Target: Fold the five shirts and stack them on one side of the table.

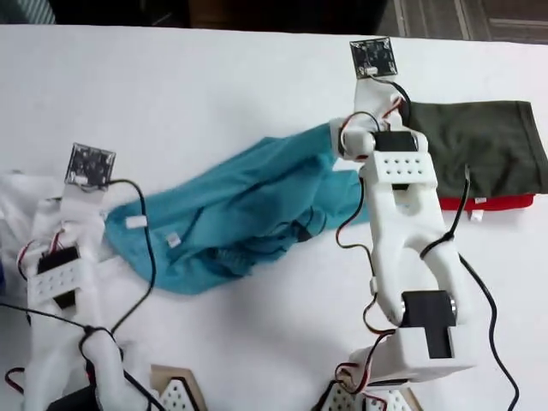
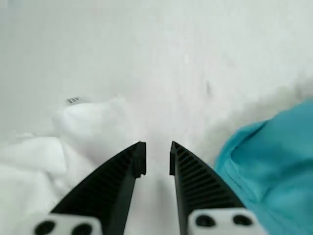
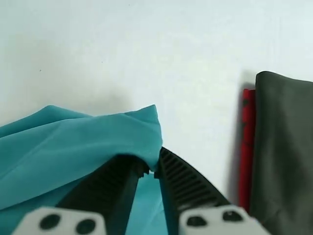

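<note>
A teal shirt [image 1: 240, 214] lies crumpled in the middle of the white table [image 1: 214, 77]. My right gripper [image 3: 152, 166] is shut on one edge of this shirt [image 3: 73, 142], and the cloth drapes over one finger. In the high view that pinched edge is drawn up toward the right gripper [image 1: 347, 141]. My left gripper [image 2: 156, 156] is at the table's left, narrowly open with nothing between its fingers, just above a white shirt [image 2: 93, 122]. The teal shirt [image 2: 274, 156] lies just beside it.
At the right edge a folded dark green shirt [image 1: 488, 145] rests on a folded red shirt [image 1: 488, 203]; both lie close beside the right gripper, green [image 3: 286, 147] over red [image 3: 247, 147]. The white shirt [image 1: 17, 205] is bunched at the left edge. Cables hang along both arms.
</note>
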Motion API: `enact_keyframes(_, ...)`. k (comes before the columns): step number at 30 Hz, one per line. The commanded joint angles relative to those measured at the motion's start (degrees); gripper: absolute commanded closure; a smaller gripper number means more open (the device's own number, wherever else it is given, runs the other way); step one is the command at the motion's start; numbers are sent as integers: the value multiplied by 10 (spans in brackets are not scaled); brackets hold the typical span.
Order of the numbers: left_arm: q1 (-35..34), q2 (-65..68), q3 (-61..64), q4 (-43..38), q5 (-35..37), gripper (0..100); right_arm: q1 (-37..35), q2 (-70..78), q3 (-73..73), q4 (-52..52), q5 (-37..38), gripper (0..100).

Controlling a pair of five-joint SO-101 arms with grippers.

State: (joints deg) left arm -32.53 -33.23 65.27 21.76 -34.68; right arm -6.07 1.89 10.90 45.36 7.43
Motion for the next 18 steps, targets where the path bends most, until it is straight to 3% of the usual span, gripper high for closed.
enact_keyframes(1,43,-13,-75,186,38,897,3,-37,-12,-7,2,978)
enact_keyframes(4,100,-10,-138,344,105,896,3,-37,-12,-7,3,978)
enact_keyframes(7,159,-9,-172,434,179,845,4,-37,-12,-7,4,978)
enact_keyframes(11,177,-8,-172,418,240,790,7,-37,-13,-8,5,978)
enact_keyframes(14,176,-8,-150,367,209,790,7,-37,-13,-8,5,978)
enact_keyframes(18,177,-8,-85,302,116,790,7,-38,-13,-8,5,978)
